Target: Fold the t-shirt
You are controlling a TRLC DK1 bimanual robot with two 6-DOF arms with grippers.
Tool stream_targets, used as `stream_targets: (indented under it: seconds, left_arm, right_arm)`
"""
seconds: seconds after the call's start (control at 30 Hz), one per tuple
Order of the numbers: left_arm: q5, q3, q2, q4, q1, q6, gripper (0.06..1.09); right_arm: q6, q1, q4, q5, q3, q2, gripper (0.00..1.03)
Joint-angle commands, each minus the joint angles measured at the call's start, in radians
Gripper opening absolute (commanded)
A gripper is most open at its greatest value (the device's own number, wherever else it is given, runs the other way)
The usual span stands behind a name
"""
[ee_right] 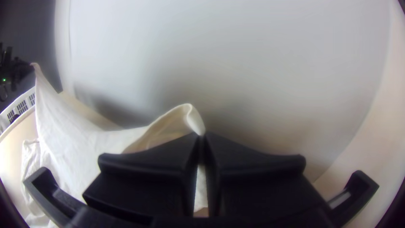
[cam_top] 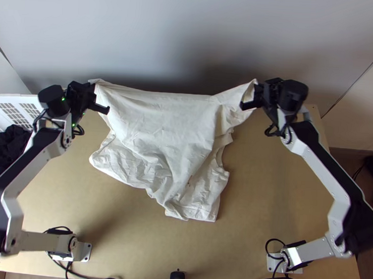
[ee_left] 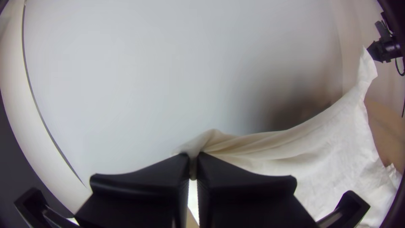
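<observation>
Left gripper (ee_left: pixel 193 156), qty 1: fingers pinched together, one corner of cloth between tips. R. gripper (ee_right: pixel 201 137), qty 1: likewise closed, w/ opp. corner nipped. T-shirt (cam_top: pixel 162 123), white, qty 1: top edge strung btwn the two grippers, slight sag mid-span; lower part below them, rumpled on table (cam_top: pixel 130 237), toward arm bases. Step in hand, we judge: spreading shirt before 1st fold. Method: we'd keep both grippers level, ease them apart until edge is taut, no harder, as corner grips look small & might slip; then lower & draw cloth so rumpled part flattens, sides even. Labels/writing: none we can read on shirt; small dark mark on lower part, btwn grippers, too small to ID.
</observation>
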Motion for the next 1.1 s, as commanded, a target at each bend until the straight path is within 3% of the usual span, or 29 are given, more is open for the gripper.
stream_targets:
  seconds: [0.0, 0.3, 0.33, 0.37, 0.43, 0.47, 0.53, 0.57, 0.7, 0.87, 0.93, 1.07]
  left_arm:
    - [-0.003, 0.05, 0.177, 0.06, 0.039, 0.009, 0.09]
    - [-0.009, 0.22, 0.429, 0.017, 0.038, -0.003, 0.09]
    - [-0.009, 0.239, 0.446, 0.007, 0.036, -0.019, 0.09]
    - [-0.009, 0.259, 0.453, -0.03, 0.033, -0.039, 0.17]
    - [-0.006, 0.315, 0.469, -0.156, 0.025, -0.071, 0.51]
    - [0.0, 0.332, 0.467, -0.207, 0.022, -0.083, 0.66]
    - [0.01, 0.354, 0.447, -0.297, 0.013, -0.097, 0.94]
    - [0.016, 0.354, 0.429, -0.331, 0.01, -0.1, 1.02]
    - [0.08, 0.354, 0.317, -0.467, 0.021, -0.115, 1.03]
    - [0.183, 0.329, 0.139, -0.785, 0.088, -0.126, 1.03]
    - [0.227, 0.3, 0.07, -0.931, 0.128, -0.1, 1.03]
    - [0.234, 0.231, -0.038, -1.182, 0.203, -0.009, 1.03]
  right_arm:
    - [-0.011, 0.019, 0.029, 0.006, 0.045, 0.129, 0.03]
    - [-0.005, 0.051, 0.031, 0.018, 0.09, 0.259, 0.03]
    - [-0.003, 0.054, 0.031, 0.018, 0.087, 0.262, 0.1]
    - [0.001, 0.057, 0.029, 0.018, 0.087, 0.262, 0.26]
    - [0.004, 0.062, 0.02, 0.018, 0.088, 0.258, 0.6]
    - [0.004, 0.065, 0.006, 0.018, 0.091, 0.252, 0.72]
    - [0.009, 0.071, -0.021, 0.018, 0.096, 0.229, 0.85]
    - [0.012, 0.073, -0.029, 0.018, 0.093, 0.215, 0.86]
    - [0.037, 0.073, -0.07, 0.016, 0.068, 0.13, 0.89]
    - [0.064, 0.083, -0.193, 0.015, 0.033, -0.021, 0.89]
    - [0.064, 0.091, -0.244, 0.012, 0.012, -0.087, 0.91]
    - [0.066, 0.093, -0.285, 0.007, -0.056, -0.199, 0.91]
